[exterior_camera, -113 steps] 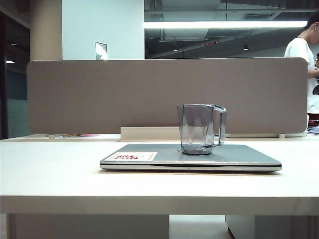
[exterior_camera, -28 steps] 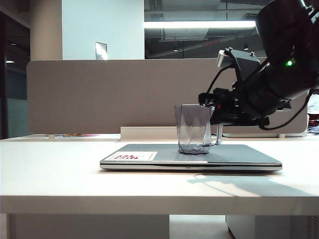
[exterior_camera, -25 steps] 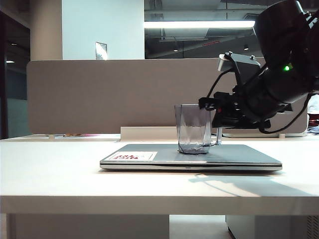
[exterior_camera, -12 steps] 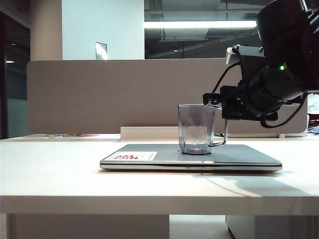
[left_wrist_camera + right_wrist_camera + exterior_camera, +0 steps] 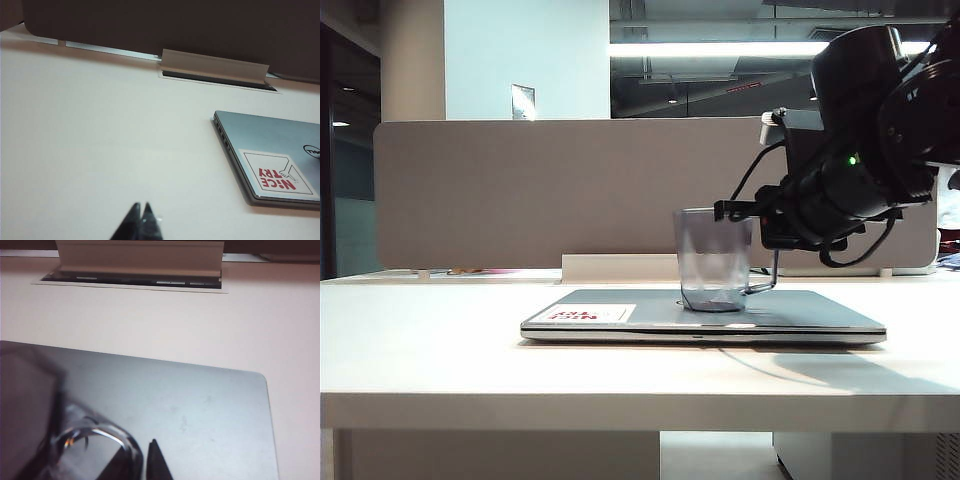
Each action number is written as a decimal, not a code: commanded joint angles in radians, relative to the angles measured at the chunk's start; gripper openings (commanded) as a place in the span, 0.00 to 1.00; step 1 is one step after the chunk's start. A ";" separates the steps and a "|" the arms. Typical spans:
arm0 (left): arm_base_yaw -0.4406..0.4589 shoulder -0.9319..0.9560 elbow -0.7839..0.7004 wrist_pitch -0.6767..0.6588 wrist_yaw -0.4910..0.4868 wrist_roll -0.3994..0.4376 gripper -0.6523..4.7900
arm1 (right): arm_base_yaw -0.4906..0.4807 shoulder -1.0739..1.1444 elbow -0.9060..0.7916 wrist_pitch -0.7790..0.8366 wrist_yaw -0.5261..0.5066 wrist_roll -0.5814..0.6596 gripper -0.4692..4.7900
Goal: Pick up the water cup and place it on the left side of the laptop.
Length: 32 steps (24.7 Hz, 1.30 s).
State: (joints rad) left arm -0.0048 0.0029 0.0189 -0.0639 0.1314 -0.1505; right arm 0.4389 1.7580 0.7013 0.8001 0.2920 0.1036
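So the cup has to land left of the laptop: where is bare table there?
Bare table runs from the laptop edge leftward, back to the partition. Left gripper hovers shut over its near part. Crowded: the lid, where the water cup stands with the right gripper at its handle side.

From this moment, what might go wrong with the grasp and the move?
The right gripper is closing on the handle of the water cup; a grip there may slip or tip the cup. The cup stands on the closed laptop, so a drop or drag might scratch its lid. The left gripper hangs shut over bare table left of the laptop, possibly crowding the placement spot.
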 commanded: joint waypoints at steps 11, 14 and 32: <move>-0.001 0.001 0.005 0.013 0.004 -0.007 0.11 | 0.003 -0.002 0.003 0.089 -0.016 -0.003 0.09; -0.001 0.001 0.005 0.013 0.004 -0.007 0.11 | 0.006 -0.003 0.022 0.114 -0.084 -0.005 0.09; -0.001 0.001 0.005 0.005 0.004 -0.007 0.11 | 0.188 0.153 0.525 -0.283 -0.328 -0.079 0.09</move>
State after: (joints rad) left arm -0.0048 0.0029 0.0189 -0.0677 0.1310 -0.1547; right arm 0.6209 1.9015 1.1976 0.5293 -0.0086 0.0254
